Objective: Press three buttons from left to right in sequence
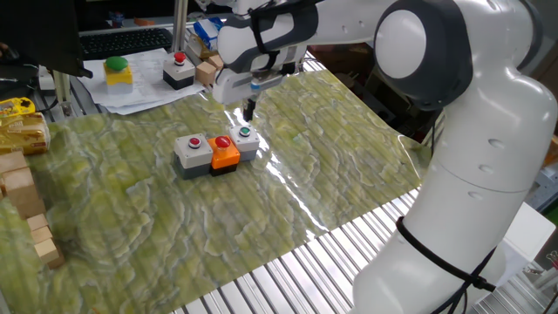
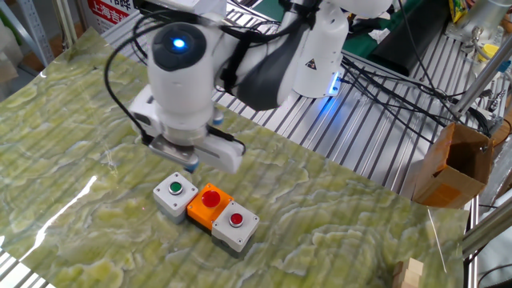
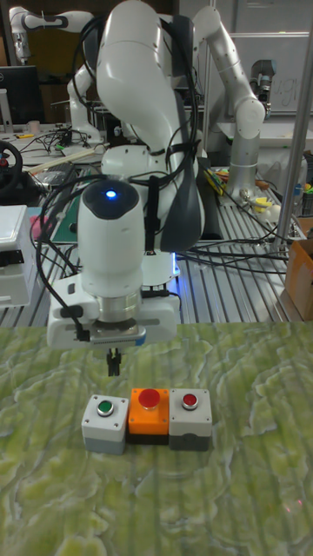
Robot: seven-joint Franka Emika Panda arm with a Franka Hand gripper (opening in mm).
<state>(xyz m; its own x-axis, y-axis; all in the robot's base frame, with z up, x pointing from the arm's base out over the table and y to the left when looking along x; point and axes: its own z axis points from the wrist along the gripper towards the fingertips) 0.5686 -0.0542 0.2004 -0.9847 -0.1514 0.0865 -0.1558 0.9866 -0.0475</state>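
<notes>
Three touching button boxes sit on the green mat: grey with a red cap (image 1: 192,150) (image 2: 236,220) (image 3: 190,419), orange with a red cap (image 1: 224,150) (image 2: 210,200) (image 3: 149,413), and grey with a green cap (image 1: 246,139) (image 2: 176,192) (image 3: 105,421). My gripper (image 1: 248,112) (image 2: 192,166) (image 3: 112,365) hangs a little above and just behind the green-capped box, touching nothing. In the tall fixed view its two dark fingertips are pressed together, so it is shut and holds nothing.
A yellow box with a big green button (image 1: 118,71) and a black-based box with a red button (image 1: 180,73) stand at the back. Wooden blocks (image 1: 24,205) line the mat's left edge. A cardboard box (image 2: 452,164) sits off the mat on the metal slats.
</notes>
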